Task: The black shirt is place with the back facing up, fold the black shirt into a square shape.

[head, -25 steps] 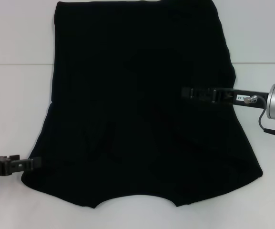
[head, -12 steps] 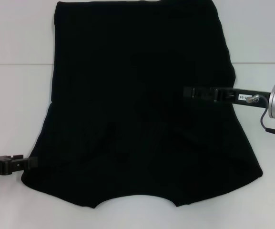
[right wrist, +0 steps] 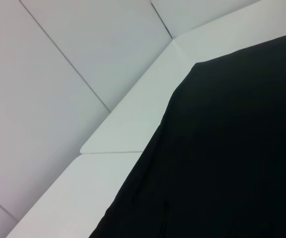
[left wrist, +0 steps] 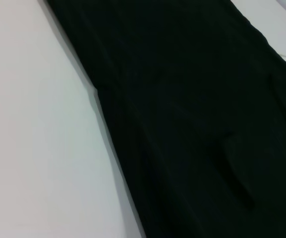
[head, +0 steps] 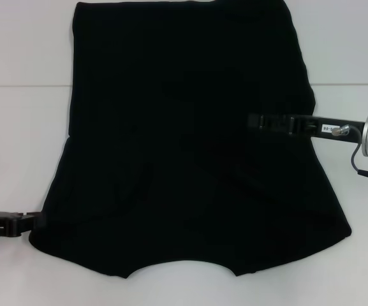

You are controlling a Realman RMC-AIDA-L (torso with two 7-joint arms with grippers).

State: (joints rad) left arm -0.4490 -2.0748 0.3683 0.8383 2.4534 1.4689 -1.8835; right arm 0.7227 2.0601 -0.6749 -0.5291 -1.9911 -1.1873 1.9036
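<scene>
The black shirt (head: 184,146) lies flat on the white table (head: 18,127), plain side up, with no lettering showing. Its sides are folded in, and its neckline curve is at the near edge. My left gripper (head: 37,221) is low at the shirt's near left corner, right at the cloth's edge. My right gripper (head: 252,120) reaches in from the right, above the shirt's right middle. The shirt also fills part of the left wrist view (left wrist: 192,124) and the right wrist view (right wrist: 232,158).
A table seam (head: 24,85) runs across behind the shirt's middle. Bare white table shows left, right and in front of the shirt. The right wrist view shows the table's far edge (right wrist: 133,114) and a grey panelled wall (right wrist: 58,74).
My left gripper has partly closed at the shirt's corner. My right gripper has shifted slightly right. The shirt's lower middle has not changed.
</scene>
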